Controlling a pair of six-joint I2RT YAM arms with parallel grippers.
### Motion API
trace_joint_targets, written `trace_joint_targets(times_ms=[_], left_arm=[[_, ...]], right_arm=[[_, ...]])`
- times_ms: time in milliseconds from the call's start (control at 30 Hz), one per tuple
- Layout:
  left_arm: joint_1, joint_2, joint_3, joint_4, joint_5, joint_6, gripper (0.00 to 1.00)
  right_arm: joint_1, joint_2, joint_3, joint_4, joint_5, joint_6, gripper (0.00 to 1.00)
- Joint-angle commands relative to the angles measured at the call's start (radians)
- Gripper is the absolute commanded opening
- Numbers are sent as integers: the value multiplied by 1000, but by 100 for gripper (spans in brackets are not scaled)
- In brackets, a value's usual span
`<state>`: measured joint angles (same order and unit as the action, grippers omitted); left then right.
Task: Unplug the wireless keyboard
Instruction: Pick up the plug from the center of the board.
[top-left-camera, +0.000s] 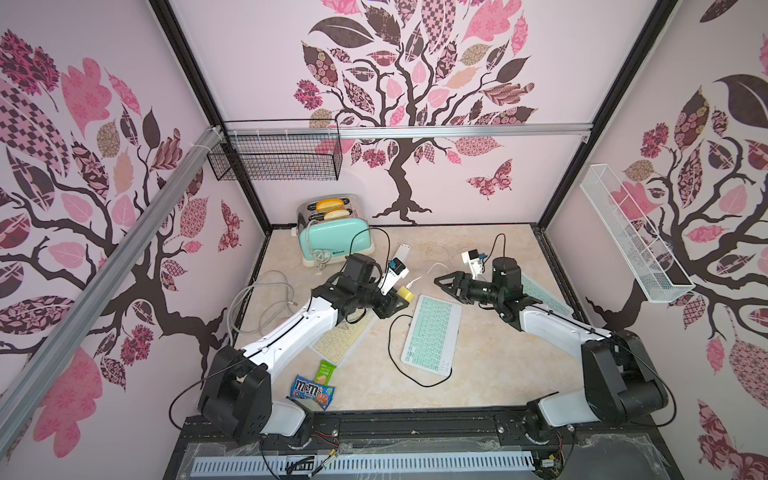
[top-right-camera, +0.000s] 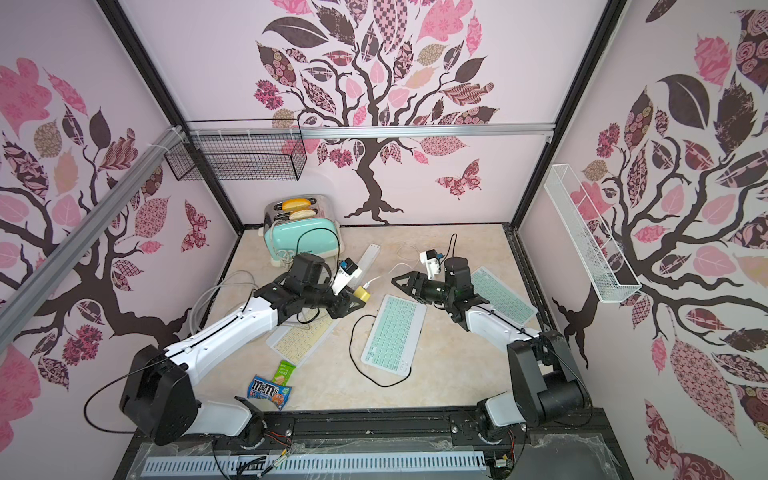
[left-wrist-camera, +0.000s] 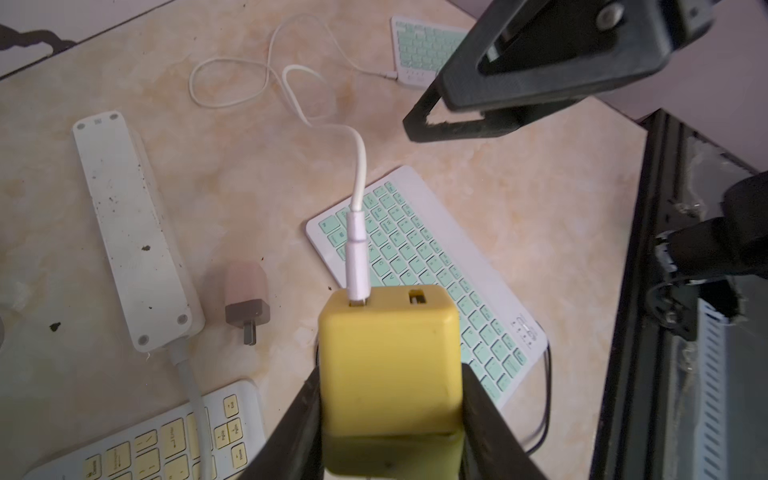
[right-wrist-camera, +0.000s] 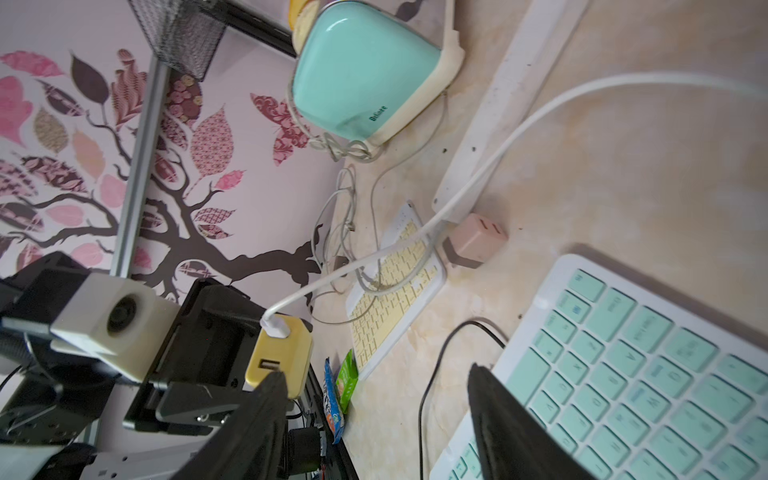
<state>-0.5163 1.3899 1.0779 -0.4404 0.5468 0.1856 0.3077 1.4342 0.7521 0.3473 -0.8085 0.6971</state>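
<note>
Left gripper (left-wrist-camera: 391, 369): I have it clamped on the yellow charger (left-wrist-camera: 386, 332), held above the table, with the white cable (left-wrist-camera: 358, 174) plugged in. The cable runs to the edge of the mint keyboard (left-wrist-camera: 424, 45) under my right arm. Right gripper (right-wrist-camera: 376, 374): jaws apart, empty, near the charger.

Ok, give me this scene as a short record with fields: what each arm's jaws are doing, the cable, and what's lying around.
Left jaws: shut on the yellow charger, held above the table
White cable: plugged into one charger port; the port beside it is empty
Right jaws: open, nothing between them, hovering near the cable
Beneath: mint keyboard, power strip, pink plug
</note>
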Motion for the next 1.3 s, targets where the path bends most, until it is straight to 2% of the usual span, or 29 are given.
trace_joint_targets(times_ms=[0, 100, 233, 333, 467, 767, 1000, 1167, 1267], left_arm=[[27, -24, 66, -158, 288, 58, 0], [54, -5, 116, -264, 388, 113, 0], [63, 12, 126, -287, 417, 130, 0], [66, 22, 128, -270, 414, 114, 0], [71, 39, 132, -259, 400, 112, 0], [118, 40, 116, -175, 370, 47, 0], [130, 70, 125, -198, 358, 69, 0], [130, 70, 128, -195, 378, 68, 0], [130, 69, 131, -190, 389, 66, 0]], right_arm=[[70, 17, 22, 232, -84, 23, 67], [119, 43, 26, 353, -91, 50, 66], [128, 107, 50, 480, -163, 105, 58], [130, 114, 49, 532, -194, 127, 55], [130, 104, 41, 518, -194, 117, 54], [107, 45, -10, 318, -168, -10, 53], [102, 79, 10, 484, -224, 38, 52], [109, 197, 76, 718, -258, 199, 48], [123, 232, 94, 753, -261, 214, 47]])
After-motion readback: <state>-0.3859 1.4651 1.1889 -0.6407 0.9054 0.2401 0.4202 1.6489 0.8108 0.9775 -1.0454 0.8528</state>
